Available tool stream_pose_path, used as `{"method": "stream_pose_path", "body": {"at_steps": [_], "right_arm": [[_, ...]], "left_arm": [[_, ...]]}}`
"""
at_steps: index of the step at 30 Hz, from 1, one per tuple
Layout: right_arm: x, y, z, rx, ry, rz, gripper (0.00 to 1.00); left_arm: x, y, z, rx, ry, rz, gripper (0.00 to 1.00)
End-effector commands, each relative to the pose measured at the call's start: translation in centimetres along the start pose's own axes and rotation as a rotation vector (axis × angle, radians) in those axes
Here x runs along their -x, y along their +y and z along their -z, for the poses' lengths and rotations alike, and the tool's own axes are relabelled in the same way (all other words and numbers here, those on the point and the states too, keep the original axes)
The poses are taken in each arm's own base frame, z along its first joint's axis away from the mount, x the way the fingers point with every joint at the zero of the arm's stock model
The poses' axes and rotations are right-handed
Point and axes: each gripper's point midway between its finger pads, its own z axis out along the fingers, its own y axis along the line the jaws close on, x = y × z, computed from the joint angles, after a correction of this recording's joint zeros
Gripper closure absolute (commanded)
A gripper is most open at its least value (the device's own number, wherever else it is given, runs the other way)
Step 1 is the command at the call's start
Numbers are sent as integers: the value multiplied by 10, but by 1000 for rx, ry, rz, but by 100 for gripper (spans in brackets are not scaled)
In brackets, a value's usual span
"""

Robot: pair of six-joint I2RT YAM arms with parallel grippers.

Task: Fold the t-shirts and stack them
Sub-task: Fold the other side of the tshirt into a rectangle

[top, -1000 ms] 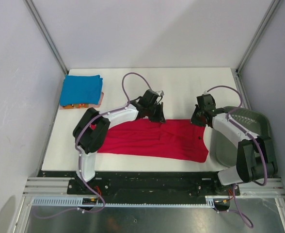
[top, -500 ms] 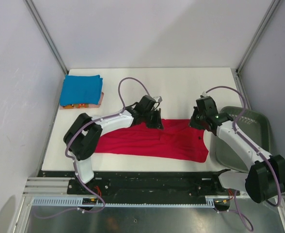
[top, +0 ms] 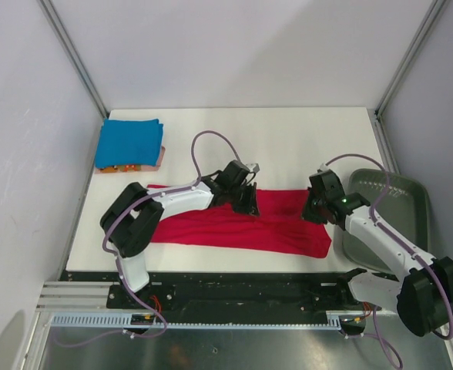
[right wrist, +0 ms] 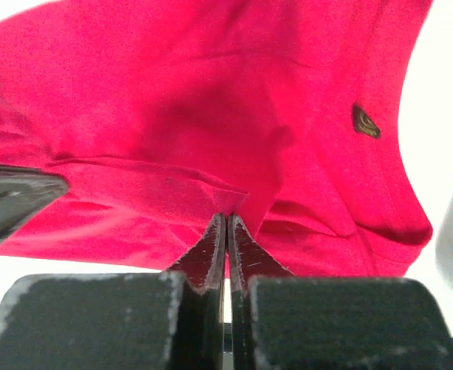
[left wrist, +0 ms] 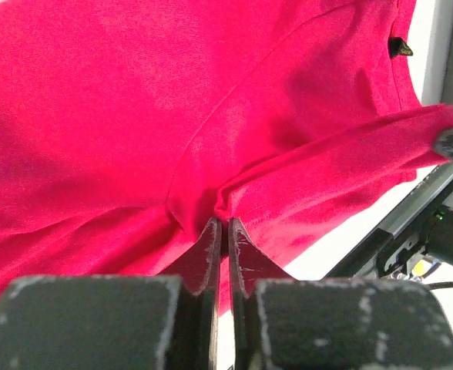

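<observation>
The red t-shirt (top: 234, 227) lies as a long band across the near part of the table. My left gripper (top: 246, 202) is shut on a fold of its upper layer near the middle, cloth pinched between the fingertips (left wrist: 220, 223). My right gripper (top: 313, 213) is shut on a fold of the upper layer near the right end, cloth pinched at the tips (right wrist: 226, 218). The dark neck tag (right wrist: 364, 122) shows in the right wrist view and in the left wrist view (left wrist: 400, 48). The blue t-shirt (top: 130, 142) lies folded at the far left on top of the orange one (top: 123, 166).
The dark grey bin (top: 388, 220) stands at the right edge of the table (top: 288, 139), close to my right arm. Grey walls and metal posts enclose the back and sides. The table's near edge runs just below the red shirt.
Both grippers have moved toward me, drawing a fold of the red shirt's upper layer along. The red band is as wide as before. The blue and orange stack has not moved.
</observation>
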Motion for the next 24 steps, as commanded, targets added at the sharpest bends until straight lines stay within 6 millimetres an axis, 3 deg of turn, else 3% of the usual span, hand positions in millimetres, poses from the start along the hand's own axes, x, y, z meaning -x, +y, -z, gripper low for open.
{"method": "stream_pose_path", "body": {"at_steps": [1,7,24], "right_arm": [[-20,-13,-13,-26,28,-22,100],[-36,-22,-25,-38,66,-24,100],[-57,-14,-34,19,120,-29,100]], "left_arm": [[-5,-11,-2,-26,0,-17,93],[-11,-5,-8,-11,15,-13,90],[-9,9,-14,53,-5,6,89]]}}
